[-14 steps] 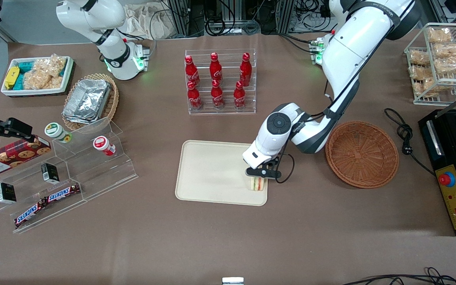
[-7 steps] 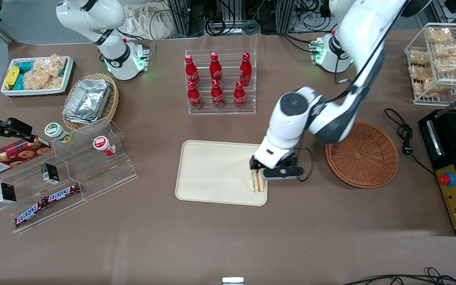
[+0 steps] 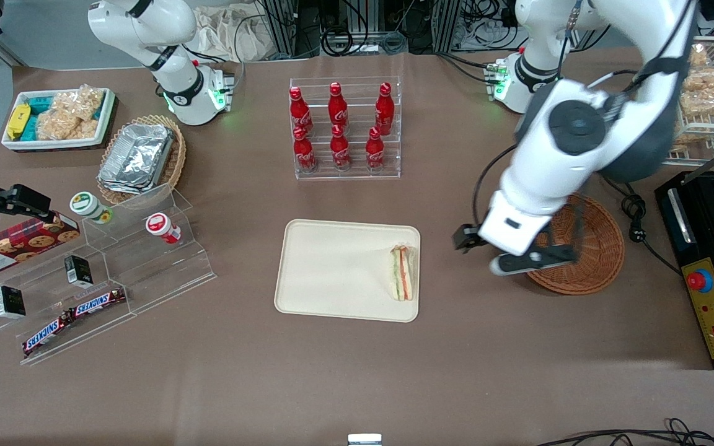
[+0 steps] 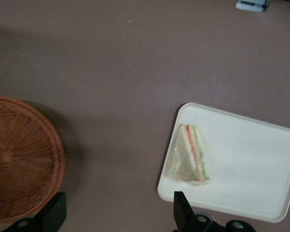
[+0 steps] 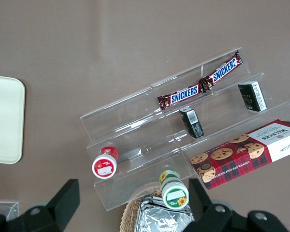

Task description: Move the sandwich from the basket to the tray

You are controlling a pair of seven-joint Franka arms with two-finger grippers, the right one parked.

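Now, sandwich (image 3: 402, 272): lying on its side on the tray (image 3: 332, 272), at the tray's end toward the working arm, filling stripes showing; nothing is touching it.
Sandwich in the wrist view (image 4: 190, 155): sitting just inside the tray's rim, clear of both fingertips; the wrap is showing only as a faint sheen and is hard to make out.
Tray in the wrist view (image 4: 251, 164): one end is running out of the picture, so its full outline is cut off there; the front view is giving it whole.
Gripper (image 3: 509, 251): hanging in the air between tray and basket (image 3: 586, 248), raised off the table, with the sandwich well apart from it.
Jaws: standing wide and holding nothing; the wrist view is showing two dark fingertips (image 4: 182, 209) far apart with bare table between them.
Basket in the wrist view (image 4: 19, 159): lying just beside one fingertip, partly cut off, no sandwich in the part showing.
Basket in the front view: the arm's wrist is covering part of its rim.
Table (image 3: 357, 371): brown, carrying tray and basket.
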